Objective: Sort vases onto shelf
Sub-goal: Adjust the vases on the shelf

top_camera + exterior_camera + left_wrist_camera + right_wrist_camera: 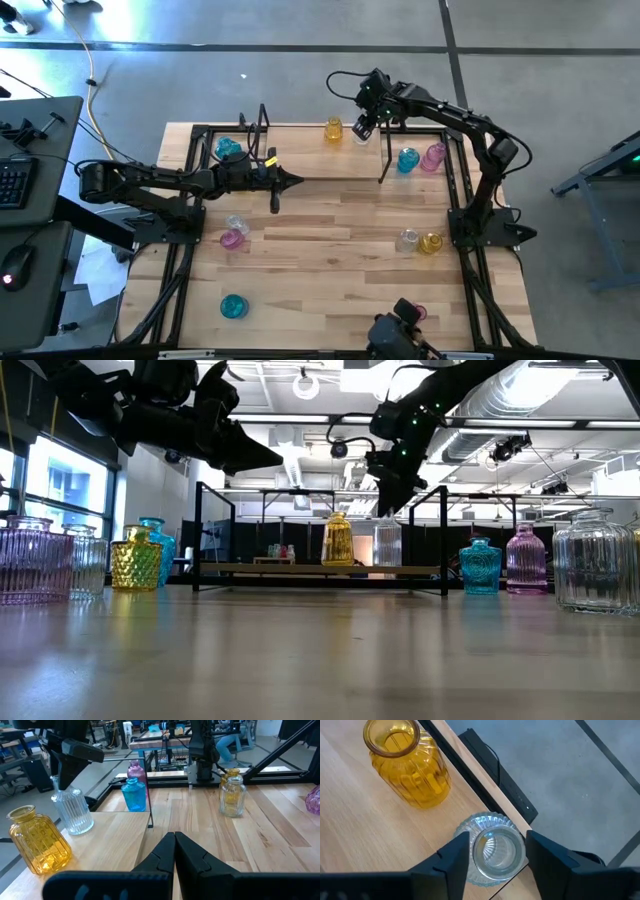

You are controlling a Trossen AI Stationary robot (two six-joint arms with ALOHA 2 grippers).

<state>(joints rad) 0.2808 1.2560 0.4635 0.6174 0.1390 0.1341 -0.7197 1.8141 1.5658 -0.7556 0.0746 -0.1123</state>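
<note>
Grey concrete floor all round, and in the middle your pale wooden table (330, 230) with its black rail frame. Up at twelve o'clock in the overhead sits the shelf (320, 150), a pale wooden board with thin black wire frames at its ends, on the far edge. Your right pincer (364, 130) hovers over the shelf's right half, straight above a clear ribbed vase (492, 849); from its wrist camera you see the two fingers (451, 859) standing apart either side of the vase's mouth, with gaps on both sides, so it is open and gripping nothing. Just beside that one, toward nine o'clock, a yellow vase (333, 129) stands upright on the shelf. At the shelf's left end there is a teal vase (229, 148). Off the right end, near two o'clock, a second teal vase (408, 160) and a pink vase (433, 156) stand side by side on the table. Your left pincer (290, 181) reaches in from nine o'clock and hangs above the table just in front of the shelf, its fingers pressed together into a point, empty. Below it, at eight o'clock, a clear vase (237, 224) and a pink one (232, 239) touch or nearly touch. At four o'clock a clear vase (407, 240) and a yellow vase (431, 243) sit together. Alone at seven o'clock stands another teal vase (233, 306), and at the near edge around five o'clock a pink vase (417, 313) peeks out beside a black camera mount (392, 330).
</note>
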